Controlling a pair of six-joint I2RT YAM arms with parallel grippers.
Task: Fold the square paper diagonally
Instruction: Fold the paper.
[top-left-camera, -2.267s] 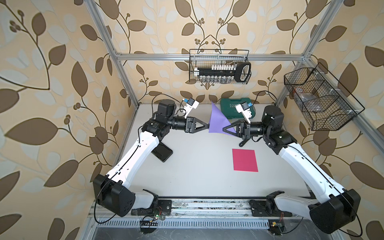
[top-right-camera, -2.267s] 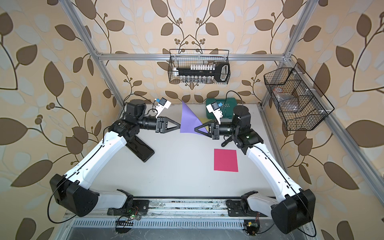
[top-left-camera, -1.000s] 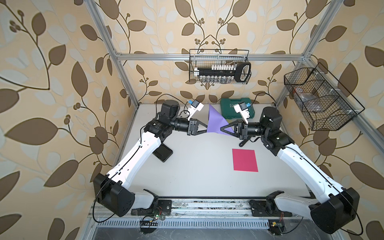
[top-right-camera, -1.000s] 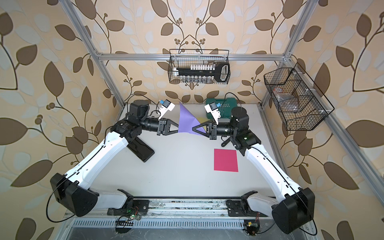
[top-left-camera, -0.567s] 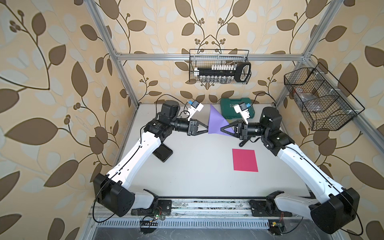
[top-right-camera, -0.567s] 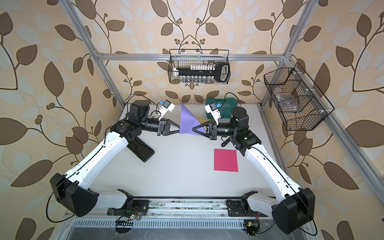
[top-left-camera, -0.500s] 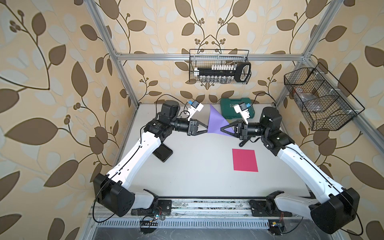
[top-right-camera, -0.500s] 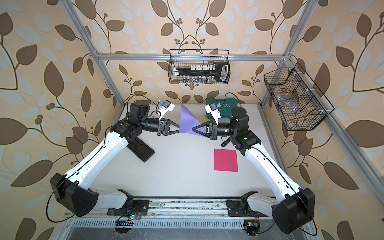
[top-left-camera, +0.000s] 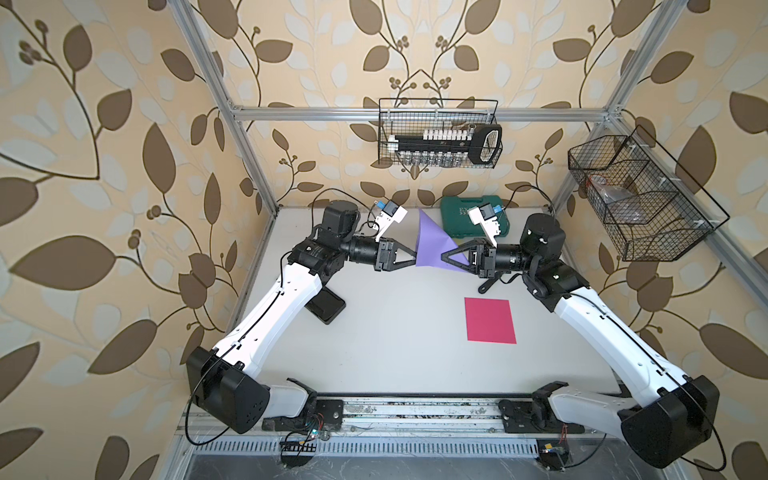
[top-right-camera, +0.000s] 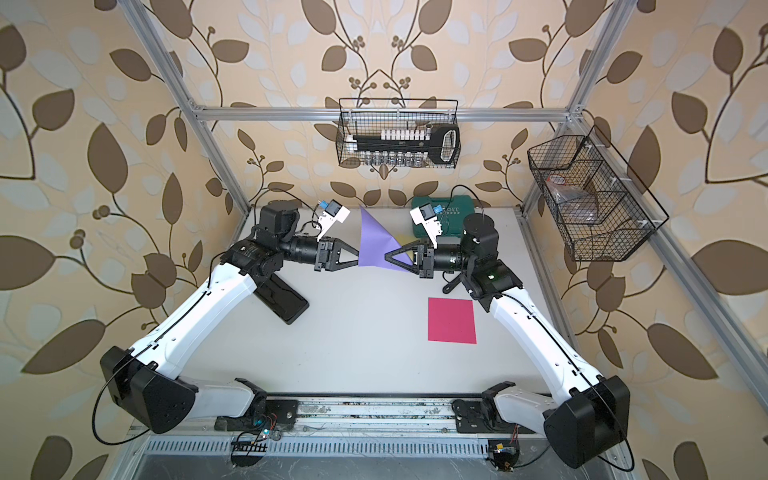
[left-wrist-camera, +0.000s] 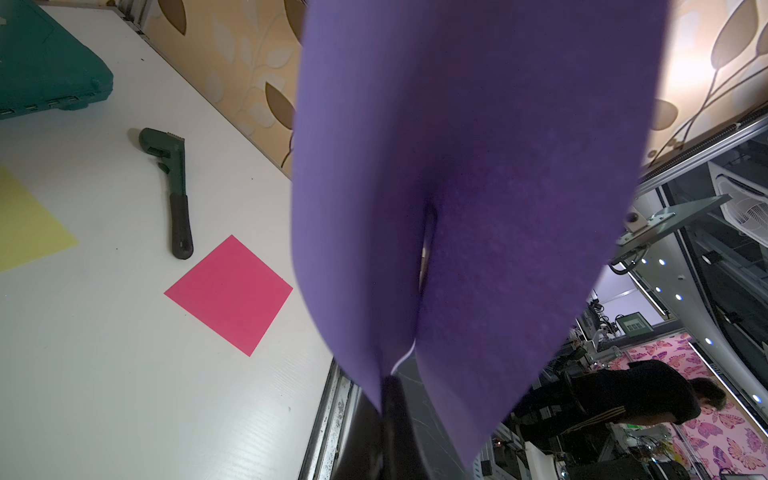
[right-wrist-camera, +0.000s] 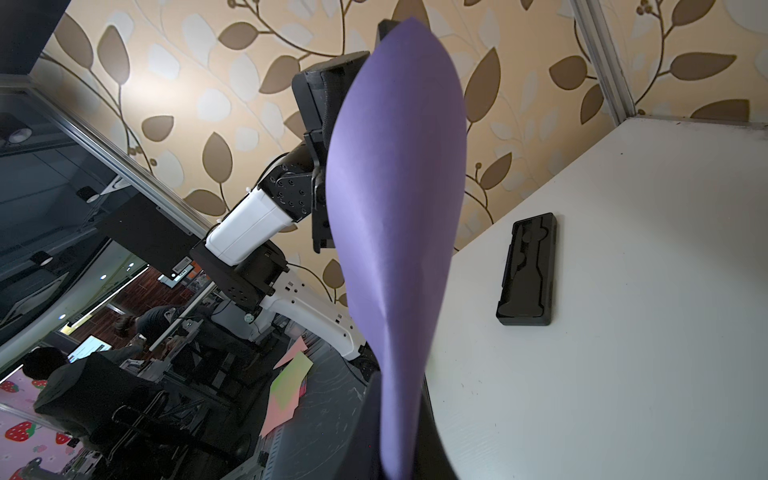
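**A:** What lies around the tools?

**B:** A pink paper (top-left-camera: 490, 320) lies flat on the table (top-left-camera: 395, 345), below the right gripper (top-left-camera: 444, 257) and nearer its arm's base. A green case (top-left-camera: 457, 214) sits behind that gripper. A yellow sheet (left-wrist-camera: 25, 224) and a wrench (left-wrist-camera: 174, 183) lie near it. A black tray (top-left-camera: 326, 307) lies under the left arm.

**A:** What stands between them?

**B:** The purple paper (top-left-camera: 430, 245), raised off the table and bowed in a loose curve.

**A:** And the jaws?

**B:** The left gripper (top-left-camera: 414, 261) is pressed together on one edge of the sheet. The right one pinches the opposite side.
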